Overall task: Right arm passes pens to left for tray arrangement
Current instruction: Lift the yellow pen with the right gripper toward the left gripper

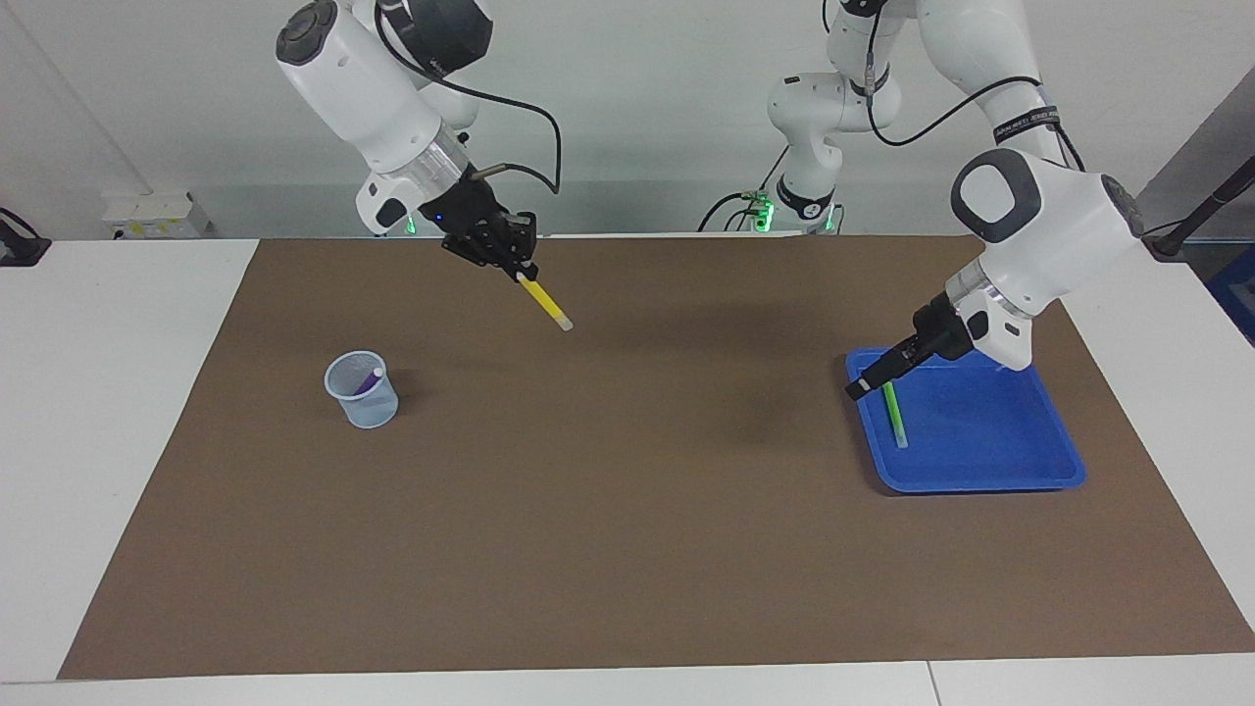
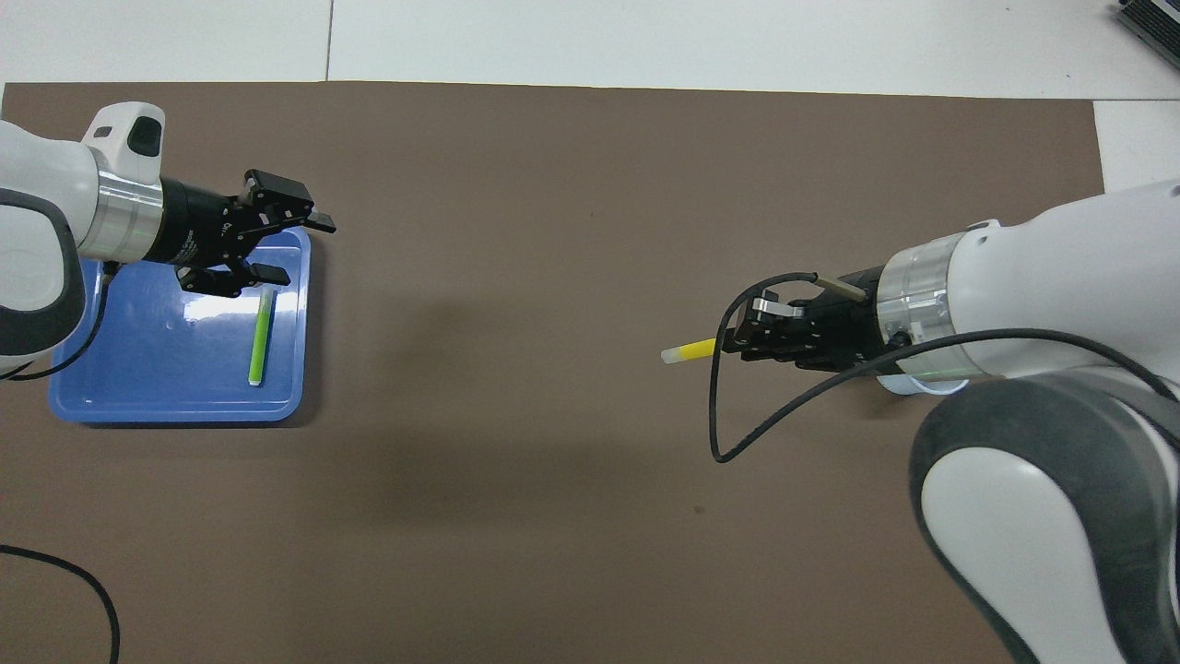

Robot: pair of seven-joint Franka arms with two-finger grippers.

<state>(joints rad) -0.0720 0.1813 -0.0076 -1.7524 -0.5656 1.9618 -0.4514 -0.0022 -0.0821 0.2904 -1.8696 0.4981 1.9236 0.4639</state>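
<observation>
My right gripper (image 1: 523, 275) (image 2: 735, 341) is shut on a yellow pen (image 1: 546, 303) (image 2: 689, 351), held in the air over the brown mat with its pale end pointing toward the left arm's end. A purple pen (image 1: 369, 379) stands in the translucent cup (image 1: 363, 392). A green pen (image 1: 894, 415) (image 2: 261, 336) lies flat in the blue tray (image 1: 980, 446) (image 2: 157, 369). My left gripper (image 1: 861, 385) (image 2: 300, 247) hangs open and holds nothing, over the tray's rim on the side facing the table's middle, high above the green pen's end.
In the overhead view the cup (image 2: 913, 385) is mostly hidden under my right wrist. A loose black cable (image 2: 719, 433) loops down from that wrist. The brown mat (image 1: 627, 490) covers most of the white table.
</observation>
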